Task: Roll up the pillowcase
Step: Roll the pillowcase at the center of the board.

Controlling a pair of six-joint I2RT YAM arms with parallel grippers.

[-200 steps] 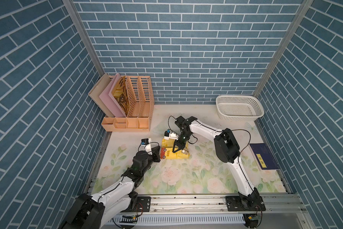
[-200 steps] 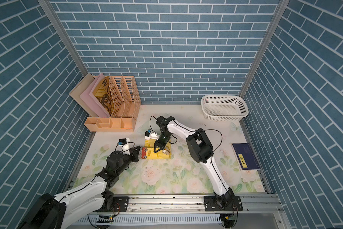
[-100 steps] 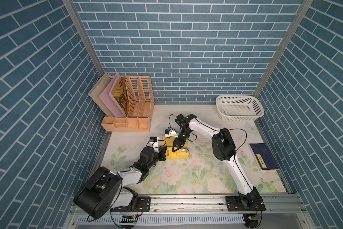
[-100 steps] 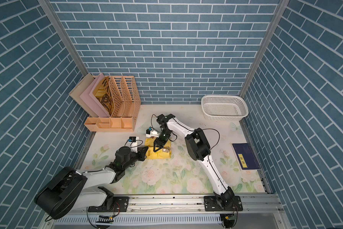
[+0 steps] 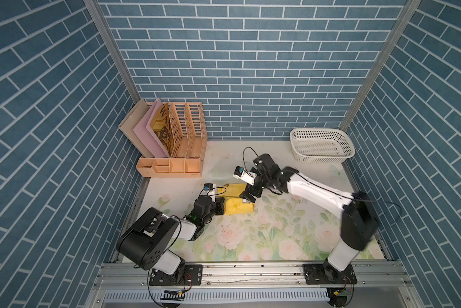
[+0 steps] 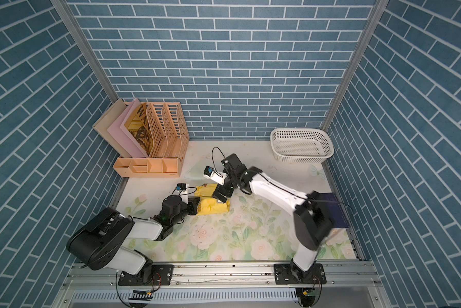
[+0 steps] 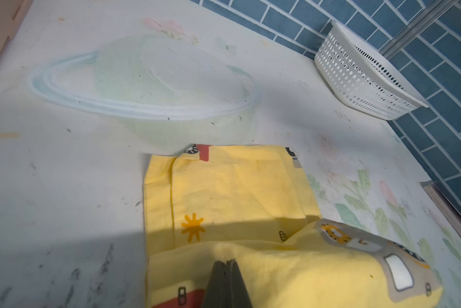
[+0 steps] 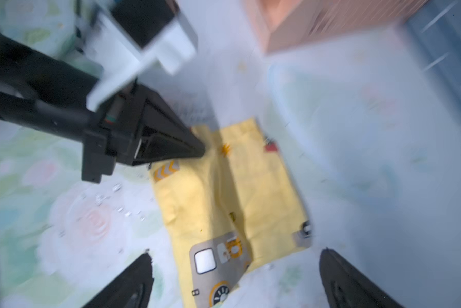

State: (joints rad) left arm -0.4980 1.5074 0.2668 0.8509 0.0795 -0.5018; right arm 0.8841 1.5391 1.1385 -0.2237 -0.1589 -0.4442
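Note:
The pillowcase (image 5: 237, 202) (image 6: 213, 202) is a small yellow bundle with cartoon vehicles, partly folded over itself on the floral mat (image 5: 264, 234). My left gripper (image 5: 220, 206) (image 7: 228, 262) lies low at its left edge and is shut on a raised fold of the pillowcase (image 7: 250, 192). The right wrist view shows those black fingers (image 8: 194, 149) meeting the cloth's edge. My right gripper (image 5: 249, 196) (image 8: 236, 252) hovers over the right end of the pillowcase (image 8: 232, 192), open wide. Its fingers (image 8: 136, 280) hold nothing.
A white perforated basket (image 5: 321, 145) (image 7: 362, 80) stands at the back right. An orange file organiser (image 5: 176, 144) with boards sits at the back left. A dark blue book (image 6: 336, 210) lies by the right wall, partly behind my right arm.
My right gripper has opened and let go of the pillowcase. My left arm has folded back at the elbow, and its shut gripper has shifted right along the cloth's left edge.

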